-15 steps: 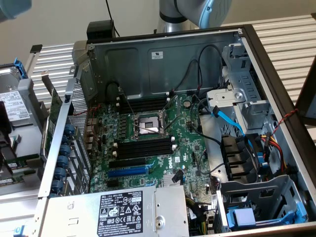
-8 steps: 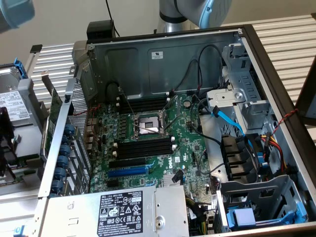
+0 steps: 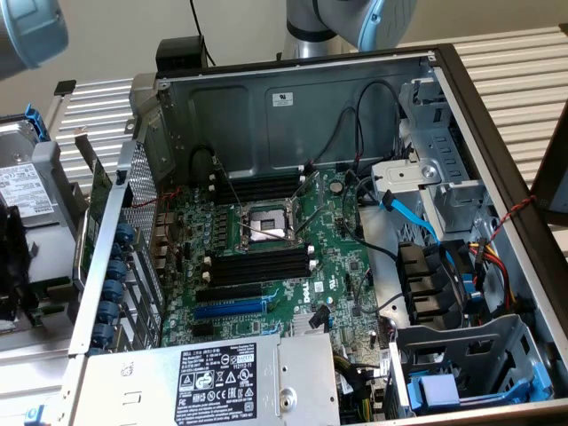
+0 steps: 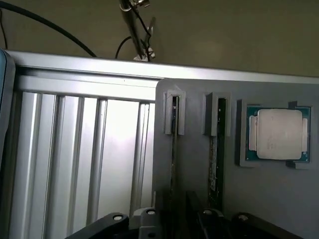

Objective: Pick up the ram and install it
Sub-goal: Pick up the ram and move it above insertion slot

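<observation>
**A:** Gripper status?

**B:** The gripper [image 4: 174, 221] is open. Its jaws stand apart above the grey holder tray [image 4: 193, 149], one on each side of the ram [image 4: 174, 159]. I can't tell whether either jaw touches it. Nothing is lifted.

**A:** Where's the ram exactly?

**B:** It stands on edge in a tray slot, the one farther from the CPU [image 4: 279, 134], with its far end in a grey clip. A second stick [image 4: 214, 159] stands the same way in the slot between the ram and the CPU. The CPU lies flat in its own recess, apart from both.

**A:** What's the tray sitting on?

**B:** A slatted aluminium table [image 4: 75, 159].

**A:** And the install side?

**B:** In the exterior view the PC case [image 3: 293, 106] lies open with the motherboard [image 3: 342, 257] facing up. The black memory slots [image 3: 262, 266] run just beside the CPU socket [image 3: 266, 222]. The blue expansion slot [image 3: 229, 309] sits between them and the power supply [image 3: 204, 382]. The arm [image 3: 355, 18] is behind the case's far wall. The ram is not installed yet.
</observation>
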